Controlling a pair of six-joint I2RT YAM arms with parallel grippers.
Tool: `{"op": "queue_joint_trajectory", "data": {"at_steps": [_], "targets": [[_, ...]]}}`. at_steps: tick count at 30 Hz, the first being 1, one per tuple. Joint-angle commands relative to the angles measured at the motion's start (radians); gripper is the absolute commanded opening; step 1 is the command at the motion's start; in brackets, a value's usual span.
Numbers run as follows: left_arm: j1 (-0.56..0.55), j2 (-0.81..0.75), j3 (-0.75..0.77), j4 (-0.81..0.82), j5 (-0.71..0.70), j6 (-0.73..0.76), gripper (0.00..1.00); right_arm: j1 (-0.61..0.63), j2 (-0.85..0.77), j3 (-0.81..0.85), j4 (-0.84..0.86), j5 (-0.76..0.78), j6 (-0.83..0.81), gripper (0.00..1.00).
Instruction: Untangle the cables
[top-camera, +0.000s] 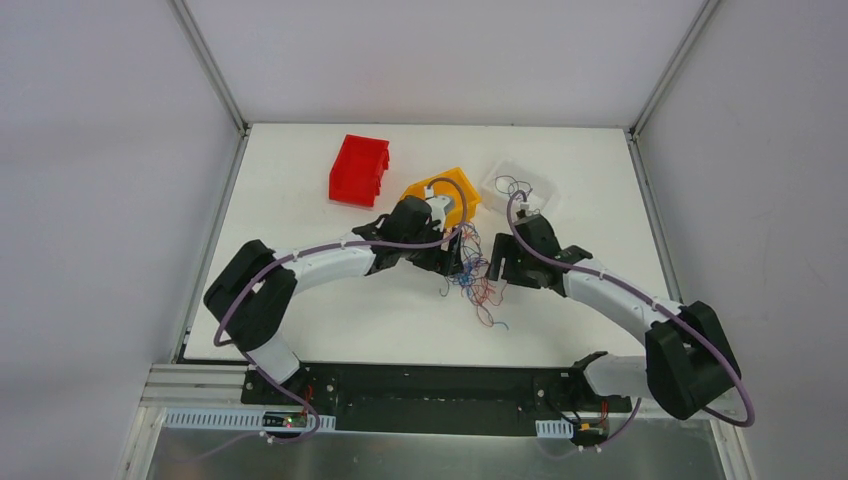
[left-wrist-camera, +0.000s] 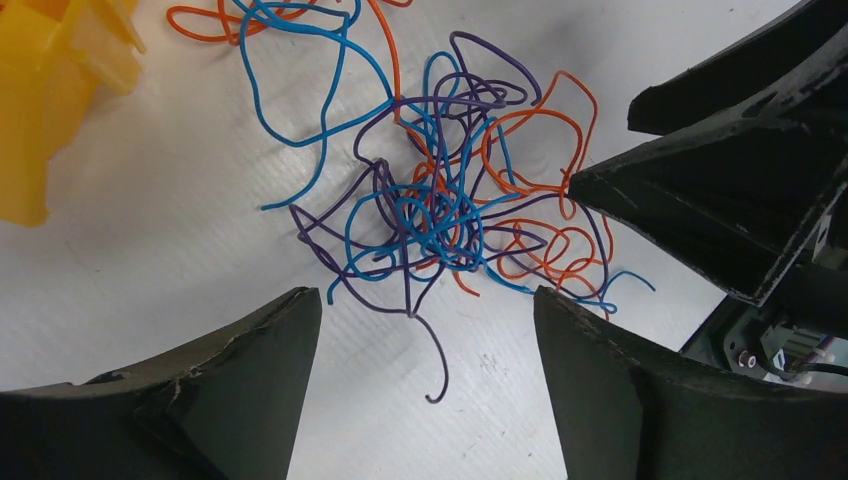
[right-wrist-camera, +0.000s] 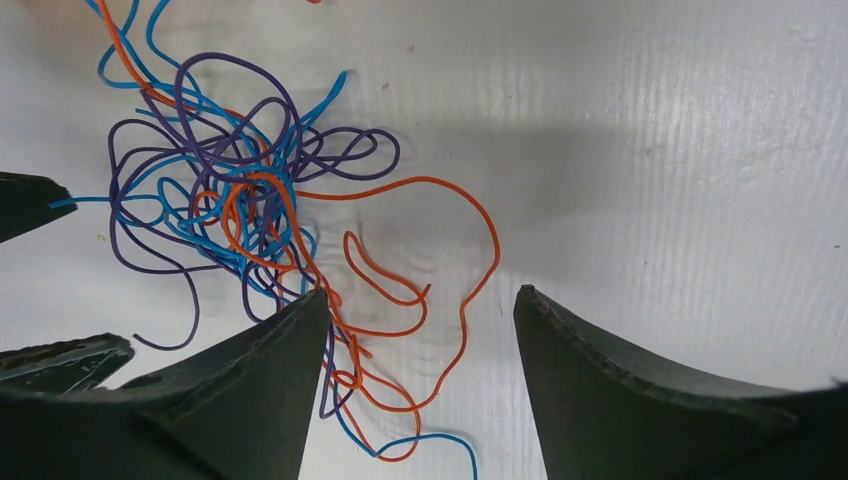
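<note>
A knot of thin blue, orange and purple cables lies on the white table between my two grippers. In the left wrist view the tangle lies just ahead of my open left gripper, and a loose purple end curls down between its jaws. My right gripper is open too. The tangle lies ahead to its left, and orange and blue loops run between its jaws. Neither gripper holds anything. The right gripper's fingers show in the left wrist view.
A yellow bin stands just behind the left gripper and shows in the left wrist view. A red bin stands further back left. A clear tray with a few cables stands behind the right gripper.
</note>
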Motion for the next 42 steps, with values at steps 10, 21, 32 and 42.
{"op": "queue_joint_trajectory", "data": {"at_steps": [10, 21, 32, 42], "targets": [[-0.017, 0.126, 0.105, 0.024, 0.056, -0.017, 0.52, 0.054, 0.149, 0.089, 0.0, 0.016, -0.047, 0.65], [-0.013, 0.017, 0.01, -0.064, -0.121, 0.033, 0.0, 0.019, 0.043, 0.051, -0.026, 0.222, 0.019, 0.13], [-0.005, -0.265, -0.155, -0.162, -0.347, 0.049, 0.0, -0.041, -0.05, 0.024, -0.032, 0.222, 0.03, 0.0], [0.022, -0.475, -0.183, -0.288, -0.464, 0.051, 0.0, -0.069, -0.107, 0.064, -0.09, 0.297, 0.048, 0.0]]}}
